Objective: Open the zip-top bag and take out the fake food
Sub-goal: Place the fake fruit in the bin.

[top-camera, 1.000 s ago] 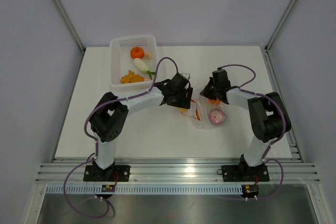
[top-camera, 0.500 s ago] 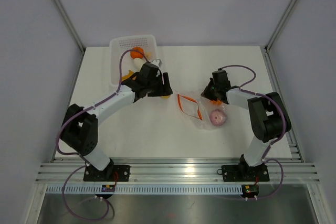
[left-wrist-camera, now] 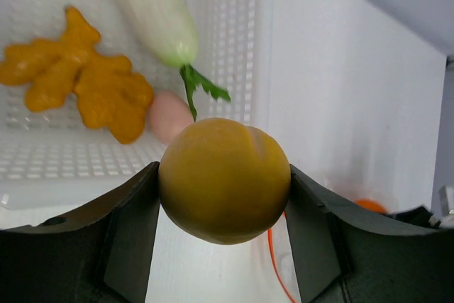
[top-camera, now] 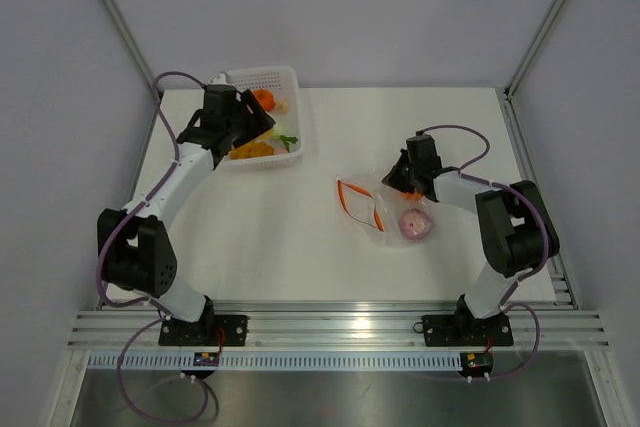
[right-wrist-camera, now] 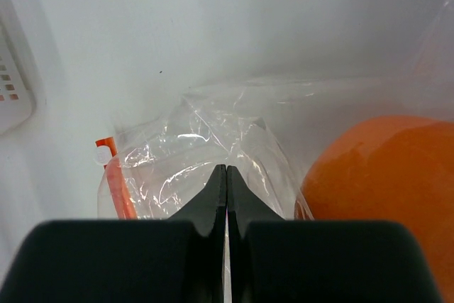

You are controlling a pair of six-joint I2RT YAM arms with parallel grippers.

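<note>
Since last frame the left arm (top-camera: pixel 172 179) swung from mid counter (top-camera: pixel 260 237) to the white basket (top-camera: pixel 262 74); I see the left gripper (left-wrist-camera: pixel 223 196) clamped on a yellow-orange ball (left-wrist-camera: pixel 223 172) above it. Right side unchanged: the zip-top bag (top-camera: pixel 372 202) lies centre-right, mouth open, right gripper (right-wrist-camera: pixel 226 173) pinched closed on its plastic. A pink onion piece (top-camera: pixel 413 224) and an orange ball (right-wrist-camera: pixel 376 175) sit inside.

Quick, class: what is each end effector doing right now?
Left end effector: closed on a yellow fake fruit.
Right end effector: closed, pinching the zip-top bag.
</note>
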